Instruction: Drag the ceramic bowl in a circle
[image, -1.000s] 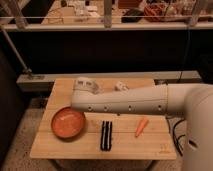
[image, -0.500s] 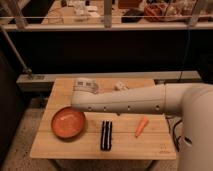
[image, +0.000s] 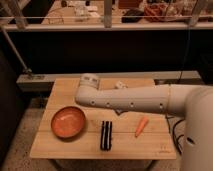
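Almost nothing had changed in the last second. The bowl (image: 68, 121) sat in the same spot near the front left corner of the tabletop (image: 150, 145), and nothing touched it. The arm (image: 130, 102) stayed stretched over the middle, reaching from the right edge toward the left. The gripper was hidden at the arm's bent end, just behind the bowl, with its jaws most likely closed on something. So the dragging had probably not started. The gripper likely had to come down first.
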